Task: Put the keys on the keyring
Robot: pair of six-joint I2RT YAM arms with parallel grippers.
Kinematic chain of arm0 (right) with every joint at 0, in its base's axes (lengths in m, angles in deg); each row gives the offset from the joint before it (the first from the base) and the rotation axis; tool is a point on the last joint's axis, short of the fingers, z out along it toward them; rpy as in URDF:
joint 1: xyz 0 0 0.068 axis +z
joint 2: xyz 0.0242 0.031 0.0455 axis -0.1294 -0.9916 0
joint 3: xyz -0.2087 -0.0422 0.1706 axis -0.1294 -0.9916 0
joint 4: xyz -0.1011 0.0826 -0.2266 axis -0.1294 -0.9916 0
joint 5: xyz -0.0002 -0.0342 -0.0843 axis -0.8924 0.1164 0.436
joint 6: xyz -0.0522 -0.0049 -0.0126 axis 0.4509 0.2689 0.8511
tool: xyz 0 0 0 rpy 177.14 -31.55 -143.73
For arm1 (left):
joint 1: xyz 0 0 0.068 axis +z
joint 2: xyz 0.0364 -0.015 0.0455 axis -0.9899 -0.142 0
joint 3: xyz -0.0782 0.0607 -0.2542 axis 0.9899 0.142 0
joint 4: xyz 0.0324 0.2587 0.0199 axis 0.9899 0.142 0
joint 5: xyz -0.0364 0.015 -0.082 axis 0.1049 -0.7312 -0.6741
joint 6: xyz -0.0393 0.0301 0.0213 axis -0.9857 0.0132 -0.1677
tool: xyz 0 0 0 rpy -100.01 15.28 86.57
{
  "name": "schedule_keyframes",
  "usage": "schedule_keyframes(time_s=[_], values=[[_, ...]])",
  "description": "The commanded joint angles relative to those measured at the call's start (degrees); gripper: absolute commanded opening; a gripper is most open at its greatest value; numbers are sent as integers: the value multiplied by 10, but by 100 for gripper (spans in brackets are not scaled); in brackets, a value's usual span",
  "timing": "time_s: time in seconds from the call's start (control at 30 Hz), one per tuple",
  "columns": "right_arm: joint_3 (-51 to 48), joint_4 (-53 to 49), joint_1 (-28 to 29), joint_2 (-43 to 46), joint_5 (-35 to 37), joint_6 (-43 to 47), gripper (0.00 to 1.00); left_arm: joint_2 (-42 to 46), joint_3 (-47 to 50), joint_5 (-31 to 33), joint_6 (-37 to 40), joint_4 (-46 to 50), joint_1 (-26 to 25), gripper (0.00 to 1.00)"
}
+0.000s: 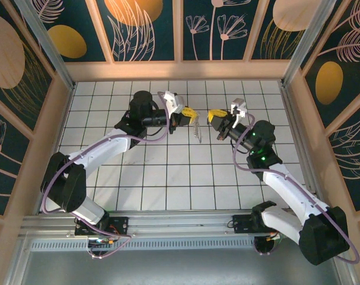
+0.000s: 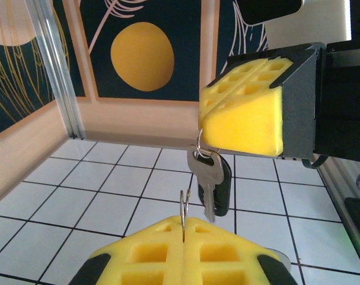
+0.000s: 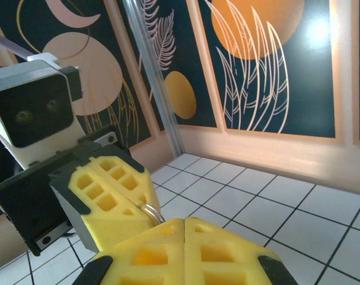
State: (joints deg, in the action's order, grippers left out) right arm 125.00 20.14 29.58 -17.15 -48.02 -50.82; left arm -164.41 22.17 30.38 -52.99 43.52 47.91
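In the left wrist view my left gripper (image 2: 184,221) is shut on a thin metal ring (image 2: 184,205), the keyring's ring, which stands edge-on out of the yellow pads. Its strap is hidden. Just above and to the right, my right gripper (image 2: 202,127) is shut at its tip on a small loop. From that loop hang the keys (image 2: 208,178), one silvery and one dark-headed. The right wrist view has my right gripper (image 3: 184,221) shut, with the ring (image 3: 150,211) at the left gripper's tip beside it. From above, both grippers (image 1: 190,116) (image 1: 212,114) face each other a little apart over the mid-table, the keys (image 1: 196,132) dangling below.
The white tiled floor (image 1: 168,172) is bounded by tan walls with dark painted panels. Aluminium corner posts (image 2: 58,77) stand at the back. Both arms reach in from the near rail (image 1: 180,224) and angle toward each other.
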Motion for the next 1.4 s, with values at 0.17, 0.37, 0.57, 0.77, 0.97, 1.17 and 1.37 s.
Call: schedule_keyframes(time_s=[0.17, 0.37, 0.57, 0.77, 0.97, 1.17, 1.37], values=[[26, 39, -2, -6, -41, -2, 0, -6, -30, -3, 1, 17, -12, 0], [31, 38, 0, -10, -52, -3, 0, -7, -38, 2, 13, 35, -16, 0], [38, 37, 8, -23, -55, 0, 0, -10, -41, 1, 16, 36, -16, 0], [49, 33, 18, -38, -57, 7, 0, -12, -42, 2, 16, 35, -17, 0], [59, 23, 26, -50, -56, 17, 0, -14, -43, 1, 15, 33, -18, 0], [64, 10, 29, -63, -51, 24, 0, -13, -42, 3, 15, 31, -18, 0], [58, -7, 29, -60, -33, 34, 0, -10, -41, 4, 15, 27, -18, 0]])
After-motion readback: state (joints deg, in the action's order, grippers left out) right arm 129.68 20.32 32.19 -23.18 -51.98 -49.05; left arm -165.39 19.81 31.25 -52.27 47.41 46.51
